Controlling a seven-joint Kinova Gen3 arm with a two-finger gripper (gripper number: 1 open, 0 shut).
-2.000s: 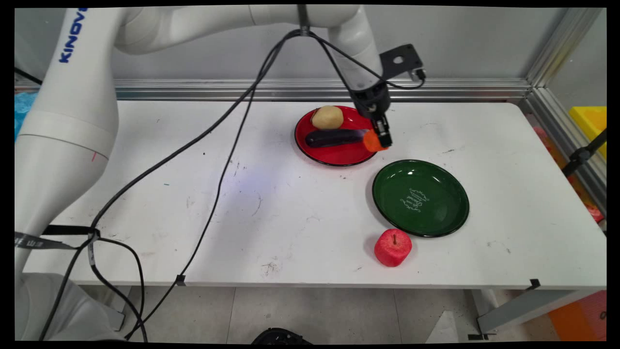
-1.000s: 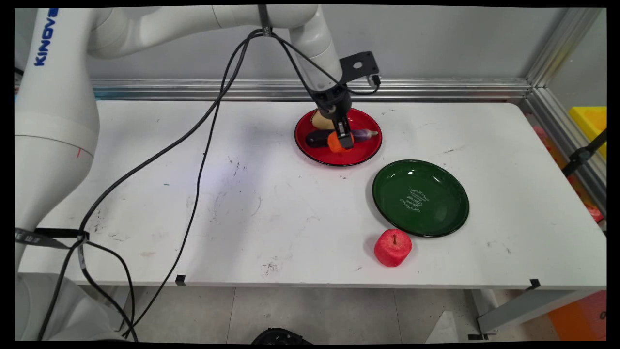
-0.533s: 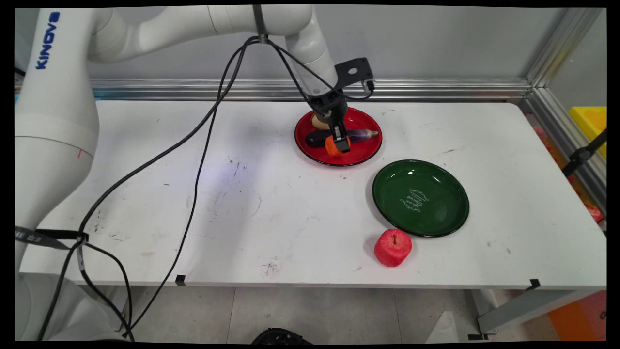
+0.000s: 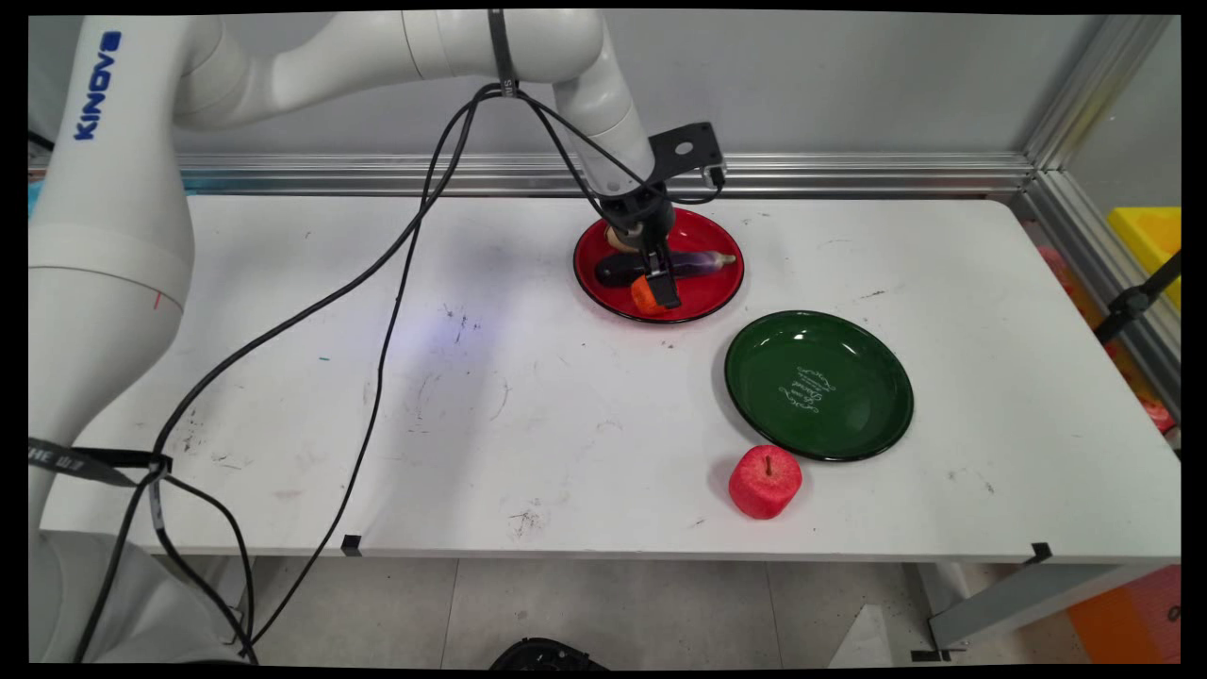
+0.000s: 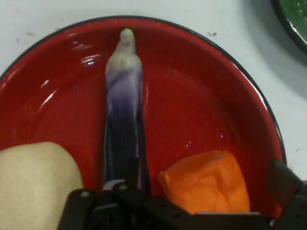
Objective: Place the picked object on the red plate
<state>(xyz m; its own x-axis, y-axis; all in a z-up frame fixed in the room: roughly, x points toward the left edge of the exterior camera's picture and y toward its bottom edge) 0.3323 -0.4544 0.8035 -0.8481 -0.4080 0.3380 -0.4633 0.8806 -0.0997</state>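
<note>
My gripper is low over the near part of the red plate, open around an orange piece of food. In the hand view the orange piece sits between the fingers of the gripper, resting on the red plate. A dark purple eggplant lies across the plate right behind the orange piece. The eggplant runs lengthwise beside the left finger. A tan potato lies at the plate's far side, mostly hidden by the hand in the main view.
An empty green plate sits to the right and nearer the front. A red apple stands just in front of its near rim. Black cables hang from the arm over the table's left half.
The gripper carried the orange piece leftwards from the red plate's right rim to its middle, then lowered it towards the plate's near part. Nothing else moved.
</note>
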